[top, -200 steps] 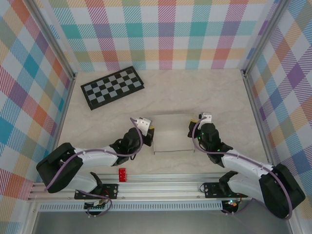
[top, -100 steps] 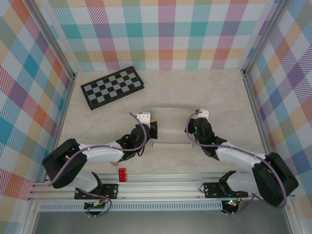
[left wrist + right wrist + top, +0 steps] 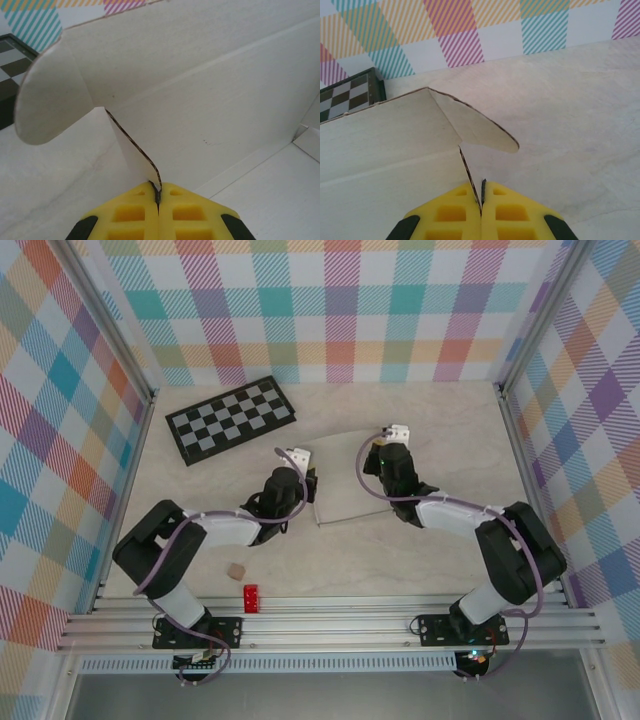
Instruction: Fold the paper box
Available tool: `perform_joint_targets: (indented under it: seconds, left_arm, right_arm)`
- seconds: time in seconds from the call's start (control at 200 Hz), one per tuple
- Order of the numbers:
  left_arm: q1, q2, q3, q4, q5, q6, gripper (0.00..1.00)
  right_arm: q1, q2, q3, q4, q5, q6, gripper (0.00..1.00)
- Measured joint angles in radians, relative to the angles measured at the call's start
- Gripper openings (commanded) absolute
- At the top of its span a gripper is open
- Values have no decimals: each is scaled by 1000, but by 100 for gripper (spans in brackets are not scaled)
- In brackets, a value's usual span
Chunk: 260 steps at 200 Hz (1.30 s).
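Observation:
The paper box (image 3: 345, 485) is a white cardboard sheet, partly folded, lying mid-table between my two grippers. My left gripper (image 3: 313, 483) is shut on its left side wall; in the left wrist view the yellow fingertips (image 3: 158, 196) pinch that thin wall's edge, with the box panel (image 3: 200, 100) and a rounded tab (image 3: 50, 95) rising behind. My right gripper (image 3: 380, 462) is shut on the right side wall; in the right wrist view the fingertips (image 3: 481, 200) clamp the wall's edge below a rounded flap (image 3: 480, 130) of the box (image 3: 385, 145).
A black-and-grey checkerboard (image 3: 230, 420) lies at the back left, its corner also showing in the right wrist view (image 3: 350, 97). A small tan piece (image 3: 235, 569) and a red block (image 3: 250, 597) sit near the front rail. Checked walls enclose the table.
Both grippers have moved away from the bases toward the back, carrying the box with them. The box's rear panel has tilted up. The tan piece has come into view.

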Motion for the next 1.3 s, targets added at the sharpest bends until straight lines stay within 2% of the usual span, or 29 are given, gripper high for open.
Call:
perform_joint_targets:
  seconds: [0.15, 0.315, 0.615, 0.795, 1.095, 1.23, 1.3]
  left_arm:
    - [5, 48, 14, 32, 25, 23, 0]
    - [-6, 50, -26, 93, 37, 19, 0]
    - [-122, 6, -137, 150, -1, 23, 0]
    - [-161, -55, -203, 150, -5, 38, 0]
    - [-309, -138, -222, 19, -78, 142, 0]
    - [-375, -156, -246, 6, -136, 179, 0]
    - [-406, -164, -257, 3, -168, 192, 0]
  right_arm:
    - [-19, 31, -16, 22, -3, 2, 0]
    - [-19, -10, -116, 60, -15, 39, 0]
    - [-19, -148, -277, 88, -23, 102, 0]
    - [-10, -246, -336, 35, -56, 105, 0]
    - [-2, -531, -476, -131, -81, 108, 3]
    - [6, -709, -536, -249, -102, 121, 10]
    - [12, -821, -563, -330, -121, 135, 19]
